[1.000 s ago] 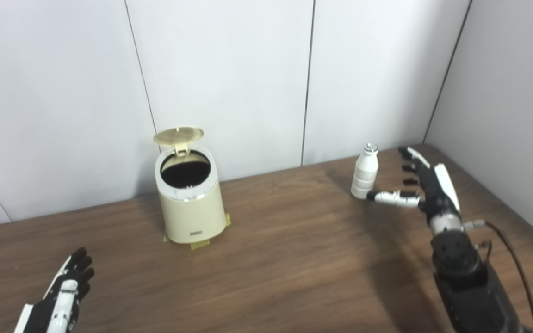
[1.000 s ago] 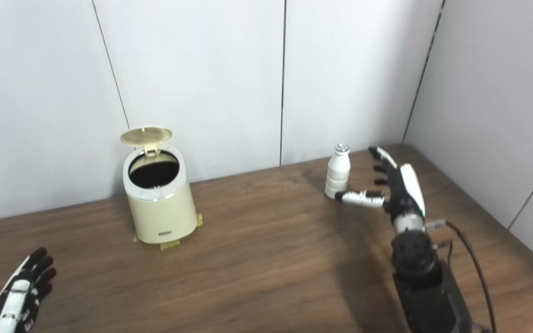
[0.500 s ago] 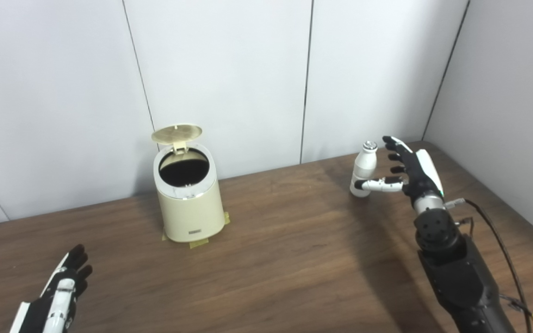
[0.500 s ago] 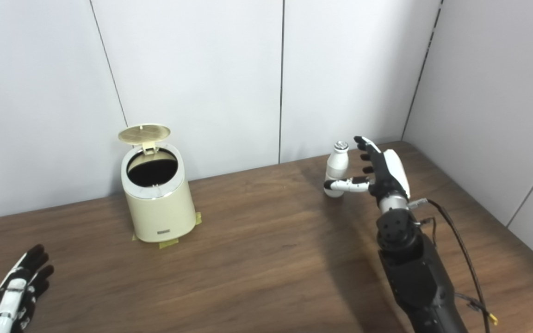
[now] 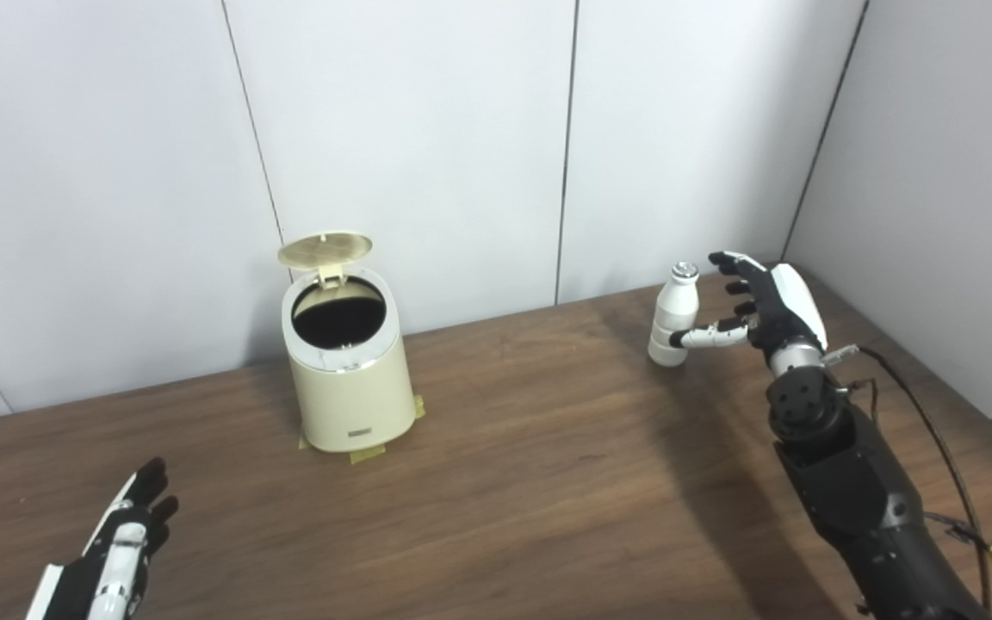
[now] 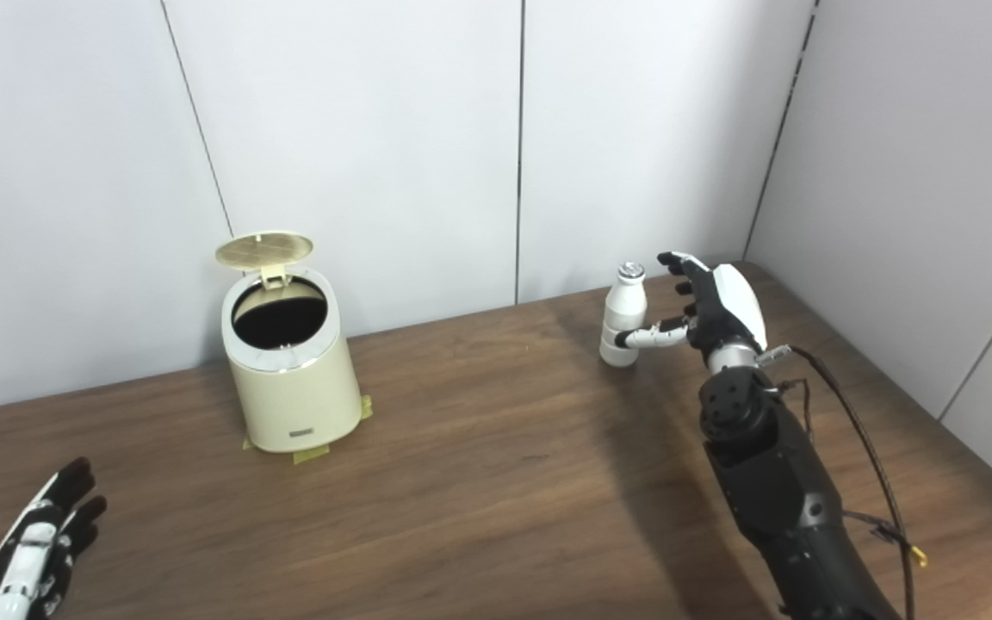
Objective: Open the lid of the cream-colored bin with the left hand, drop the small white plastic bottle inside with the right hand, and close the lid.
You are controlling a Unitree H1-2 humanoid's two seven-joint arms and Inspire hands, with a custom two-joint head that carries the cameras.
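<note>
Surface (image 5: 548,482): our brown wooden surface carries everything, with the bin well off to the left of our right hand.
Bin (image 5: 350,379): cream-colored, upright, taped down at its base, its dark mouth clear for a drop.
Lid (image 5: 325,248): raised behind the bin's mouth, so we judge the opening step done.
Right hand (image 5: 759,301): spread wide around the bottle, thumb reaching across the bottle's lower body, fingers (image 6: 677,258) extended to the right of its neck; it holds nothing yet.
Left hand (image 5: 121,542): held in the air at the near edge, fingers apart and empty, far from our working hand.
Bottle (image 5: 672,317): small, white, upright on the surface, just in front of our right palm; whether the thumb touches it we cannot tell.
Step in hand: we judge it to be the grasp on the bottle.
How we do it well: close thumb and fingers evenly on the ribbed middle, not the narrow neck, so the bottle neither tips nor slides away; lift straight up before swinging left toward the bin.
</note>
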